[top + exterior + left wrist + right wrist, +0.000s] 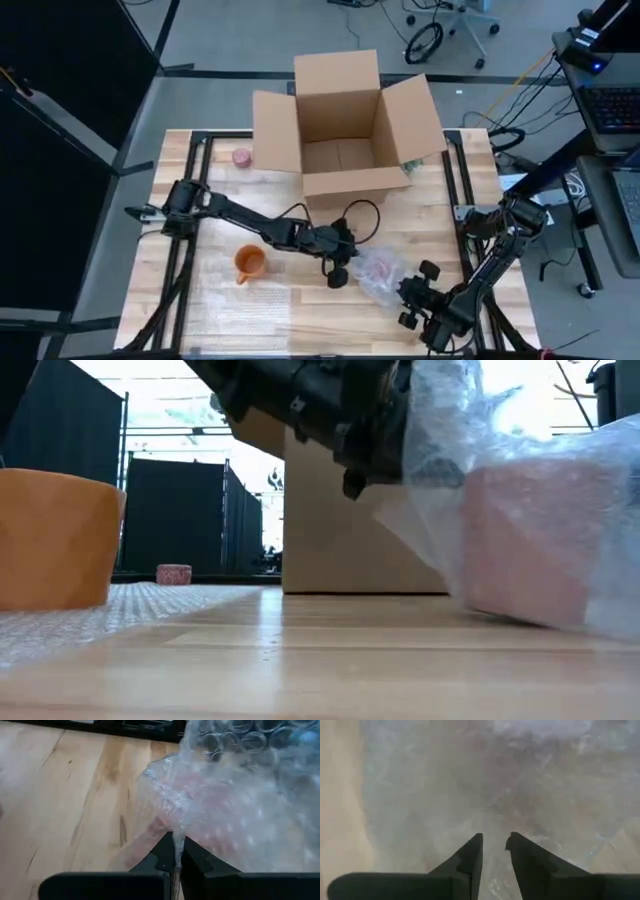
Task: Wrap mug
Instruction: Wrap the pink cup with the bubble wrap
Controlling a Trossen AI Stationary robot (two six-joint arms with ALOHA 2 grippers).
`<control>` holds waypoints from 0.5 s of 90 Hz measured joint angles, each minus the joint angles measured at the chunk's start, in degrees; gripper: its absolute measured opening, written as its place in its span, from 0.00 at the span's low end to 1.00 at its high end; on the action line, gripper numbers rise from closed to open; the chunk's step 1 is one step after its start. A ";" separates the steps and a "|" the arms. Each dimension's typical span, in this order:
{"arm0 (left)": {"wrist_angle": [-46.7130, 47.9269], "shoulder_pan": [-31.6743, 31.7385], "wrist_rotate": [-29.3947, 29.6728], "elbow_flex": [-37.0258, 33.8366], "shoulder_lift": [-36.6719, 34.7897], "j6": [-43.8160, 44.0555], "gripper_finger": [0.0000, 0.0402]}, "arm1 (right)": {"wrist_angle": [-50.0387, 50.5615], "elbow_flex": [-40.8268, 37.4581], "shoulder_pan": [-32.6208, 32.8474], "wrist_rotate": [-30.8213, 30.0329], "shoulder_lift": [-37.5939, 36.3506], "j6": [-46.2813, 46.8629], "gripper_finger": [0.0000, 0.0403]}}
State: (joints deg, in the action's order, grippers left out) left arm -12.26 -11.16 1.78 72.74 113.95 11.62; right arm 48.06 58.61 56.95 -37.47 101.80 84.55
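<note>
Your left gripper (175,854) pinches bubble wrap (235,810) round a pink mug (530,540); the right gripper (494,851) looks narrowly parted; the cardboard box (345,125) seems empty.

The tabletop (440,215) is pale planked wood with a smooth, faintly glossy finish. Clear bubble wrap (240,795) is shiny, crinkled plastic over a pink mug (530,540). The orange mug (249,263) looks matt. The box (345,130) is plain brown cardboard, dull.
</note>
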 joint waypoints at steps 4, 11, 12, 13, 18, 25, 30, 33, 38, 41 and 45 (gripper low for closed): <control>0.84 -0.02 -0.02 0.01 0.00 -0.02 0.00 | -0.01 0.00 0.00 0.01 0.00 -0.02 0.20; 2.45 0.00 -0.02 0.01 0.00 -0.11 0.00 | -0.01 0.00 0.00 0.10 0.00 -0.03 0.20; 2.58 0.00 -0.02 0.01 0.00 -0.17 0.00 | 0.01 0.00 0.00 0.11 0.00 -0.05 0.20; 2.72 0.00 -0.02 0.01 0.00 -0.22 0.00 | 0.06 0.00 0.00 0.11 0.00 -0.06 0.20; 3.00 0.17 -0.02 0.01 0.00 -0.39 0.00 | 0.28 0.00 0.02 0.11 0.00 -0.04 0.20; 3.02 0.43 -1.18 0.01 -0.14 -0.39 0.04 | 0.94 0.00 -0.11 0.17 0.00 -0.14 0.20; 2.98 0.64 -2.02 0.01 -0.23 -0.42 0.08 | 1.13 0.00 -0.32 0.15 0.00 -0.22 0.20; 2.99 0.67 -2.56 0.01 -0.27 -0.43 0.11 | 1.28 0.00 -0.35 0.07 0.00 -0.22 0.20; 3.19 0.70 -3.92 0.01 -0.45 -0.93 0.17 | 1.29 0.00 -0.39 -0.11 0.00 -0.22 0.20; 3.68 0.76 -4.85 0.01 -0.59 -1.64 0.20 | 1.35 0.00 -0.37 -0.26 0.00 -0.22 0.20; 4.26 0.75 -5.51 0.05 -0.72 -1.93 0.25 | 1.50 0.00 -0.37 -0.39 0.00 -0.04 0.20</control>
State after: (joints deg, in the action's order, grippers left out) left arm -8.00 -10.40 -3.73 72.79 113.23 9.68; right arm 49.56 58.61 56.58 -37.86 101.80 84.51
